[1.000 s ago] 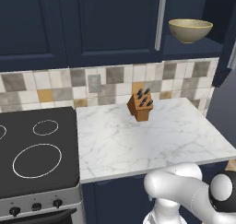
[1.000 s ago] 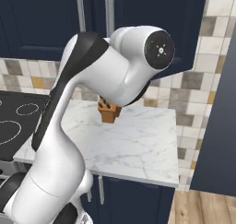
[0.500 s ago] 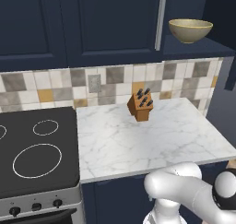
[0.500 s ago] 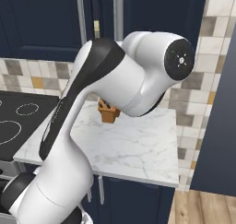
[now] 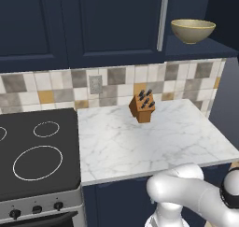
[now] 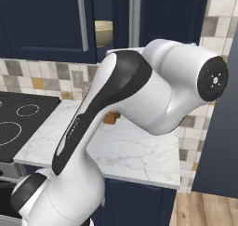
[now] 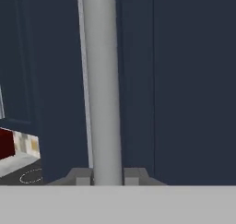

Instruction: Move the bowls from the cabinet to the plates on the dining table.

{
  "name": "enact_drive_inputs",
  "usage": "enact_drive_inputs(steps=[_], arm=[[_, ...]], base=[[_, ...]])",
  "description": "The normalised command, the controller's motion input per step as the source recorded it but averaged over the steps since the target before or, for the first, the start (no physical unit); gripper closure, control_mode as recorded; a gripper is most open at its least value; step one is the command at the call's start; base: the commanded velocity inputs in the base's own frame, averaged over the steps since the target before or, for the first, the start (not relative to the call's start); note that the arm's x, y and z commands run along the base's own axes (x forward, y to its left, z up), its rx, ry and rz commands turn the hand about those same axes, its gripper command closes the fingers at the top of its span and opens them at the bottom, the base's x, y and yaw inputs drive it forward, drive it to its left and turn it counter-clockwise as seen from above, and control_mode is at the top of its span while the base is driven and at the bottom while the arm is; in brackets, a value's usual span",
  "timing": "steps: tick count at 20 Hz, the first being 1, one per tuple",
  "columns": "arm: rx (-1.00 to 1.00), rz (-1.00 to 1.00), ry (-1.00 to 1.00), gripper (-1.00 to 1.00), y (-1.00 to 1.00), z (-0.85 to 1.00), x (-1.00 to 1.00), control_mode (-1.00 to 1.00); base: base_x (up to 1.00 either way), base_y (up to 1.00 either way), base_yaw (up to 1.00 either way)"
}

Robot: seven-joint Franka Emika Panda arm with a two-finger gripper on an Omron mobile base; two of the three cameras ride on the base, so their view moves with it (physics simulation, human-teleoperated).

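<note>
Navy cabinet (image 5: 112,25) is standing partly open at its right end; one bowl (image 5: 193,30) is sitting on the shelf inside, also glimpsed between doors in the right base view (image 6: 104,32). Gripper (image 7: 107,176) is clenching the silver bar handle (image 7: 102,80), one fingertip on each side. Knife block (image 5: 142,106) is resting on the marble counter (image 5: 154,142) beside the stove (image 5: 37,156).
</note>
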Motion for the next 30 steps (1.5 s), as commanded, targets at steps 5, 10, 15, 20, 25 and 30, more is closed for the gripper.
enact_drive_inputs(steps=[5, 10, 15, 20, 25, 30], arm=[[0.0, 0.0, -0.05, 1.0, -0.5, -0.1, -0.11, -1.0], [0.0, 0.0, -0.03, 1.0, -0.38, -0.08, -0.03, -1.0], [0.0, 0.02, -0.06, -1.0, -0.14, -0.06, -0.02, -1.0], [0.04, -0.05, -0.04, -1.0, -0.18, 0.0, -0.18, -1.0], [0.0, -0.07, -0.03, -1.0, -0.23, 0.0, -0.44, -1.0], [-0.02, -0.22, -0.03, -1.0, 0.11, -0.01, -0.12, -1.0]], base=[[0.0, 0.0, 0.0], [0.0, 0.0, 0.0], [0.0, 0.0, 0.0], [0.0, 0.0, 0.0], [0.0, 0.0, 0.0], [0.0, 0.0, 0.0]])
